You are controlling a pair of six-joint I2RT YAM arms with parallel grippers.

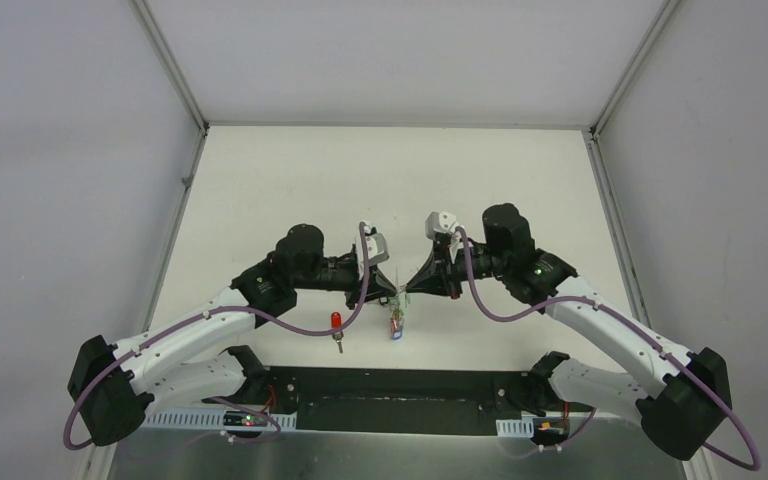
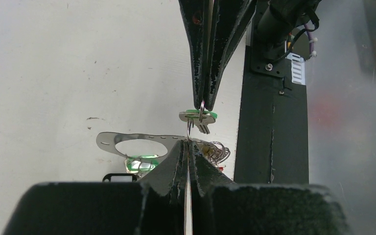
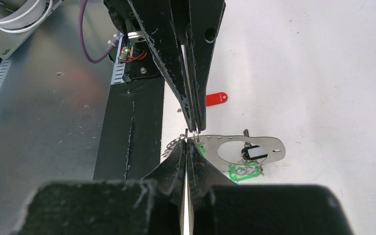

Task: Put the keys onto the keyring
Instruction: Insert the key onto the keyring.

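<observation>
- Pinching keyring at one end with left claw and right claw, both clenched tip to tip over table (probably steadying it for threading).
- Carrying green key at the pinch.
- Leaving red key on table nearby, seemingly next.

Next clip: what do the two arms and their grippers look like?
The left arm and right arm have white links with bulky black joints. A purple cable loops along each. The right arm shows a small green light. The left gripper and right gripper have black, tapering wedge fingers with scuffed edges.
</observation>
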